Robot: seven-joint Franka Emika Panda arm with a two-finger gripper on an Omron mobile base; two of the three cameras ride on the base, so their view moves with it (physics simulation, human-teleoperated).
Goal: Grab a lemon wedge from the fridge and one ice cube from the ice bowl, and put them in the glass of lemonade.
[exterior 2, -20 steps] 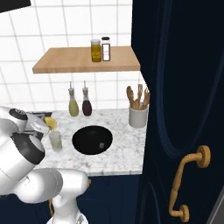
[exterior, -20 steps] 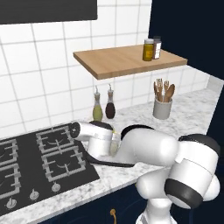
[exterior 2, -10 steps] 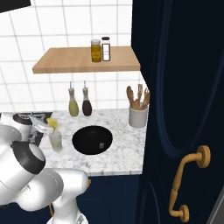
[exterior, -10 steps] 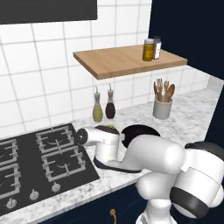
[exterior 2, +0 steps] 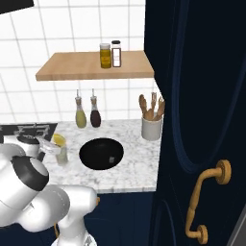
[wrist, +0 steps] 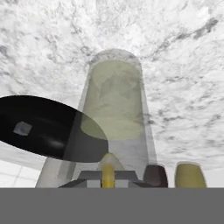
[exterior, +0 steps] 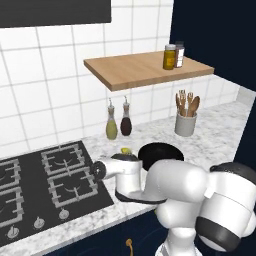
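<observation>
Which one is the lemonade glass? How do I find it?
Start at the wooden shelf on the tiled wall and look down to the marble counter. Left of the black bowl stands the glass, a tall clear tumbler of pale yellow drink, right under the pincer. The two bottles nearby are darker, with spouts.

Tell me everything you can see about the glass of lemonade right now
The glass of lemonade is a tall clear cylinder, upright on the white marble counter, holding pale yellow liquid. In the right base view it stands left of the black bowl, close under the gripper, which pinches a small yellow lemon wedge just above its rim. Whether anything touches the glass cannot be told.
</observation>
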